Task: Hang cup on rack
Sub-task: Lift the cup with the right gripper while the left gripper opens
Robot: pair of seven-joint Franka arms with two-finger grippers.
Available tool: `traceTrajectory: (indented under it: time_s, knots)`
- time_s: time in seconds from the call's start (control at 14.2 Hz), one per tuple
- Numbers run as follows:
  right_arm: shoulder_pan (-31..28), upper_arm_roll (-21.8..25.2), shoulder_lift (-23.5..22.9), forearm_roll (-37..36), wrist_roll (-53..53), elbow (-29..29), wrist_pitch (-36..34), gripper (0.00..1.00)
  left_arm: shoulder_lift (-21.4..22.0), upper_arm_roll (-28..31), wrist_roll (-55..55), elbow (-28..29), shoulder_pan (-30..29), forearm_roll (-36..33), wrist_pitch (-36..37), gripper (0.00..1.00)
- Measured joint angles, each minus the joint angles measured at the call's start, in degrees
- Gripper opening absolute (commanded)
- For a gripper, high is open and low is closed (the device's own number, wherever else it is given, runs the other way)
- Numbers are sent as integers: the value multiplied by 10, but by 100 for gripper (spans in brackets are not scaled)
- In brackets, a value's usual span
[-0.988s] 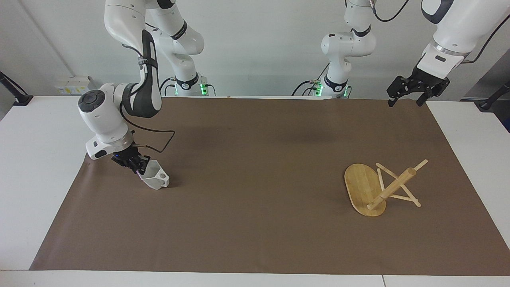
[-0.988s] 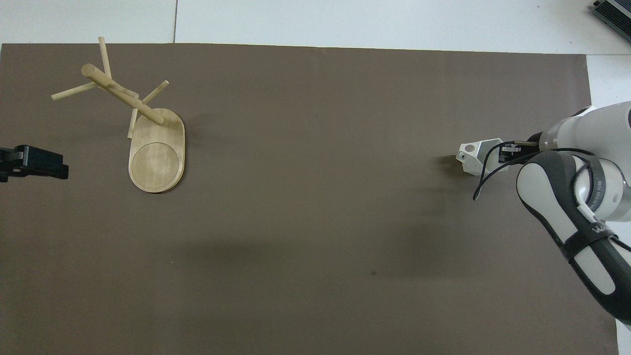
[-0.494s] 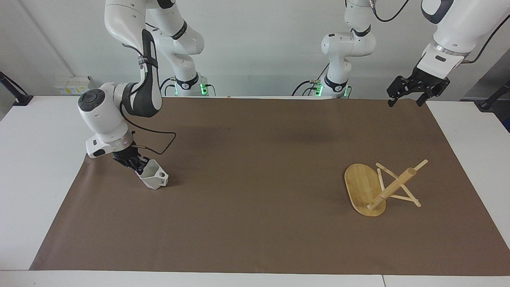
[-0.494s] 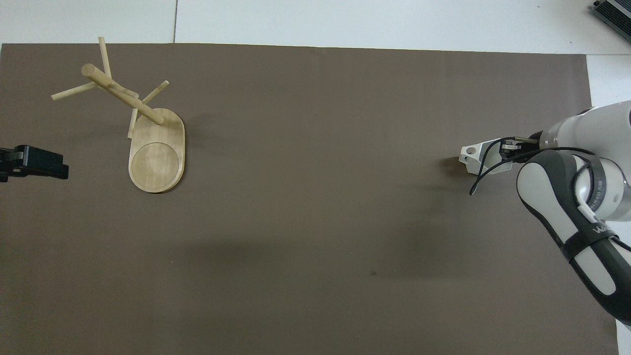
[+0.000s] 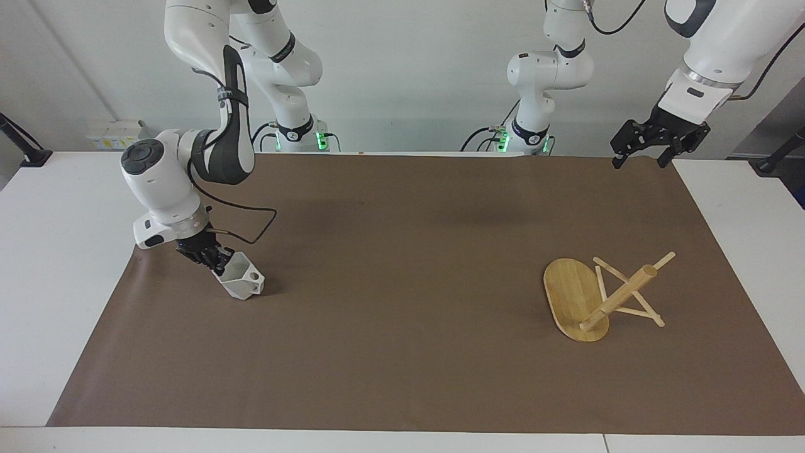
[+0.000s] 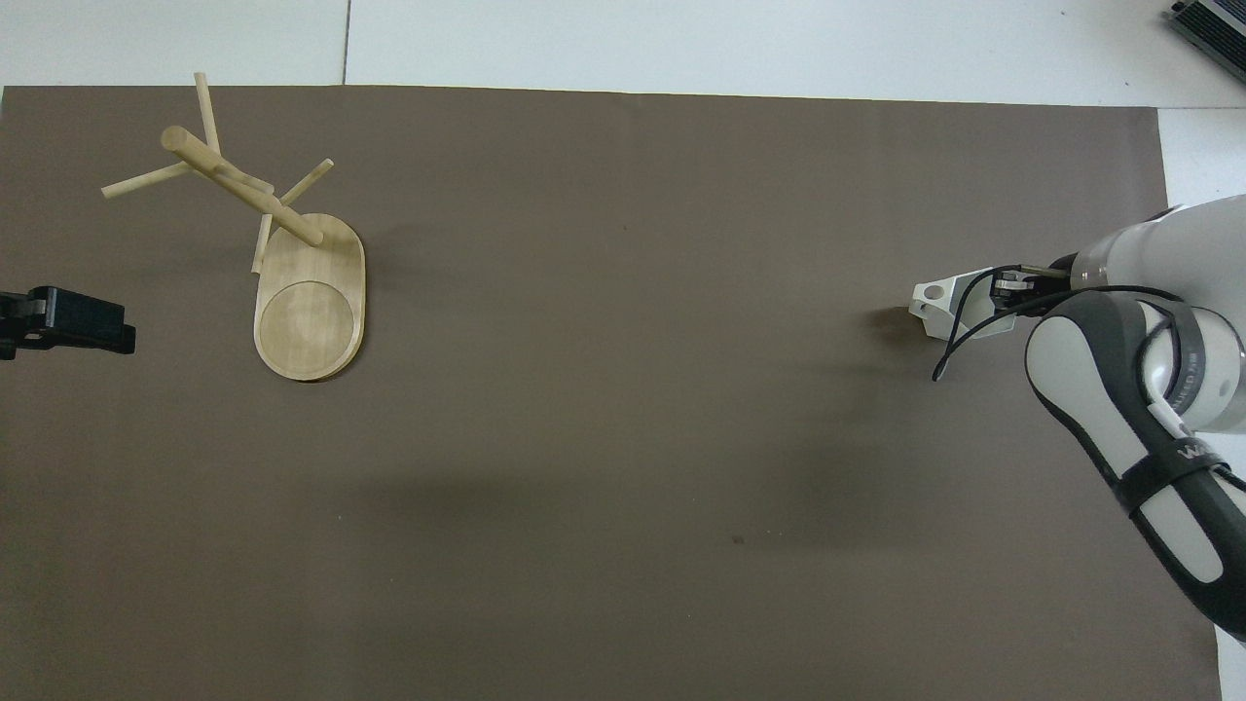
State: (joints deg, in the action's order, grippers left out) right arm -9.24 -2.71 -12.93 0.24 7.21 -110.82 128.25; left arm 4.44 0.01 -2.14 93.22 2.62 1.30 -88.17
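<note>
A brown mat (image 5: 402,327) covers most of the white table (image 5: 56,264).

1. One white faceted cup (image 5: 242,278) (image 6: 942,304), near the edge of the brown mat (image 5: 402,352) (image 6: 623,467) at the right arm's end.
2. One bamboo mug rack (image 5: 600,294) (image 6: 277,248), near the mat's edge at the left arm's end.
3. One brown mat on the table (image 5: 38,264).
4. Two grippers: right gripper (image 5: 214,263) (image 6: 1007,294), left gripper (image 5: 643,150) (image 6: 68,321).

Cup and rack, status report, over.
Right gripper shut on cup, tilted. Left gripper waits open over mat corner. Rack upright. Path clear.
</note>
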Motion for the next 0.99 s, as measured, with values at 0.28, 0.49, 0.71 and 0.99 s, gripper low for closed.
traceTrajectory:
  time_s: [0.28,0.49,0.71,0.99]
  knots:
    - [0,0,5,0,0,33,-37,0,0,0,0,0,0,0,0,100]
    - [0,0,5,0,0,55,-67,0,0,0,-1,0,0,0,0,100]
    - [0,1,6,-2,-5,83,-106,0,0,0,-14,0,0,0,0,100]
    - [-1,11,7,-2,-31,130,-163,0,0,-2,-40,4,1,0,4,100]
